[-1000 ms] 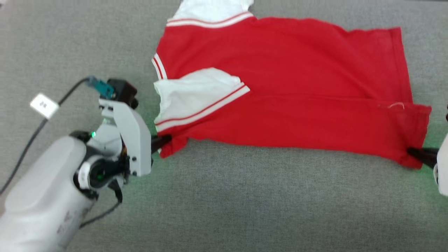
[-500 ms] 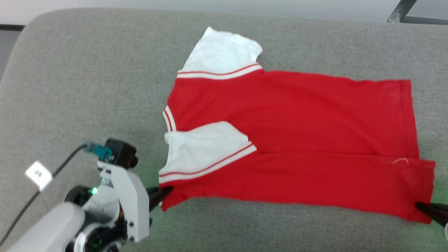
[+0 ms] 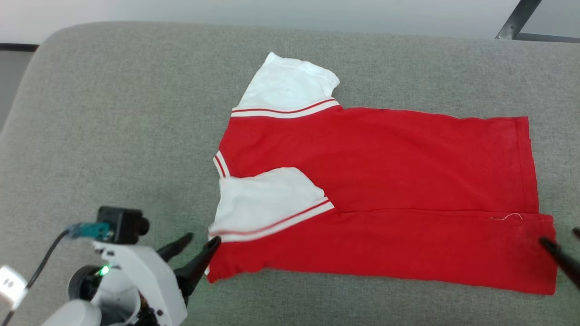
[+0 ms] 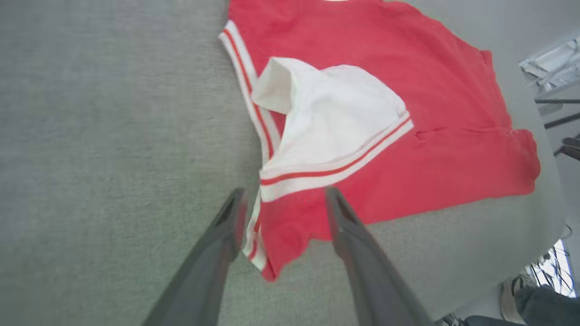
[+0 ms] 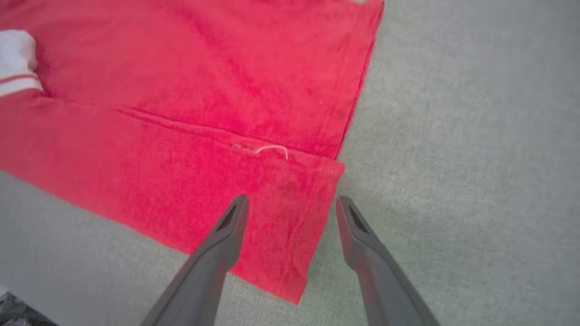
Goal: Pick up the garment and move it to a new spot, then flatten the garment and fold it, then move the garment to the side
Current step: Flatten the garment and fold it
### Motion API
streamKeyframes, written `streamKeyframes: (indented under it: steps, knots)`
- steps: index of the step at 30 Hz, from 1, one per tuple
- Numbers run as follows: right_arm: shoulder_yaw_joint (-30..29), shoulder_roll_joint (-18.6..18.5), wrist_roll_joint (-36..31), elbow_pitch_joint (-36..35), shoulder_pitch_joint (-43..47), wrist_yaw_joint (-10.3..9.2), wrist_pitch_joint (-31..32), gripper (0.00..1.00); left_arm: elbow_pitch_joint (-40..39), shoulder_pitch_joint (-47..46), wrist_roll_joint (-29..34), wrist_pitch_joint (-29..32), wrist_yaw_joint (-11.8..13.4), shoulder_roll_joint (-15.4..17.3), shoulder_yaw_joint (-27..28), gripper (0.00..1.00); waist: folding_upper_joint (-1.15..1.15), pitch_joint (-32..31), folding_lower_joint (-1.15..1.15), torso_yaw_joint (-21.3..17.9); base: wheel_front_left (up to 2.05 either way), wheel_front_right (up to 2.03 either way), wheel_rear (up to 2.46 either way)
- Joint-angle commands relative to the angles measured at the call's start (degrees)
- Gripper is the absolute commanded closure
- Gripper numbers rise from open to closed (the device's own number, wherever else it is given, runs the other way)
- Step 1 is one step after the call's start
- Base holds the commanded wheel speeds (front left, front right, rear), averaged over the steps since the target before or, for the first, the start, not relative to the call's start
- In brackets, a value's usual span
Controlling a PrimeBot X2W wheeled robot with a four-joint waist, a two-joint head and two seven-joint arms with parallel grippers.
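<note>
1. Closest to me, my left pincer (image 3: 201, 239) is spread apart and gripping nothing. Its tips sit either side of the near collar-end corner of the garment (image 3: 385, 181). I can't tell if they brush the cloth.
2. Same story on the other side: my right pincer (image 5: 292, 199) is wide and empty. It straddles the near hem-end corner, over toward the right edge of the worktop (image 3: 113, 113).
3. The garment lies flat on the grey worktop, from about the middle out to the right. Its long side runs along the near edge, with the collar end facing the left edge and the hem facing the right.
4. A bit further in, the near strip of red is turned over onto the body, with a straight fold line running the whole length. The white near sleeve (image 3: 267, 199) is tucked on top of the red too.
5. Furthest out, the far sleeve (image 3: 290, 86) pokes toward the far edge, not folded in at all.
6. My read is that we're mid-fold, with the near side done and let go. For the next move I'd lift both pincers clear without dragging those corners. Then I'd reach across for the far sleeve and the far hem corner and bring that side over evenly, so the laid fold doesn't shift.
</note>
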Motion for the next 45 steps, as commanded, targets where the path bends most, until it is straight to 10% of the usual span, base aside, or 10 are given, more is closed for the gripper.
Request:
streamKeyframes:
  steps: [1, 10, 19, 38, 45]
  knots:
    - [-2.0, 1.5, -2.1, -0.8, -0.6, 0.01, -3.1, 0.0, -0.9, 2.6, 0.8, -3.5, 1.3, -0.3, 1.5, 0.0, 0.0, -0.2, 0.0, 0.3, 0.0, 0.0, 0.0]
    - [-5.7, 10.6, -11.5, 1.5, -7.7, 0.0, -18.7, 0.0, -0.7, 2.9, 8.2, -21.2, 2.5, -5.2, 5.6, 0.0, 0.0, 1.4, 0.0, 1.8, 0.0, 0.0, 0.0]
    - [-6.5, 19.0, -18.2, 5.9, -13.8, 0.01, -30.9, 0.0, 6.7, -9.1, 10.3, -28.6, -3.5, -7.6, 9.0, 0.0, 0.0, 3.8, 0.0, -0.3, 0.0, 0.0, 0.0]
    - [0.9, 26.6, -18.0, 12.3, -22.4, 0.01, -45.2, 0.0, 44.7, -58.7, 18.6, -9.7, -17.4, -7.6, -0.3, 0.0, 0.0, 15.2, 0.0, -15.2, 0.0, 0.0, 0.0]
    - [3.2, 26.6, -17.6, 13.8, -24.1, 0.01, -47.0, 0.0, 56.4, -66.1, 15.1, 9.2, -18.5, -9.4, -9.0, 0.0, 0.0, 16.7, 0.0, -16.7, 0.0, 0.0, 0.0]
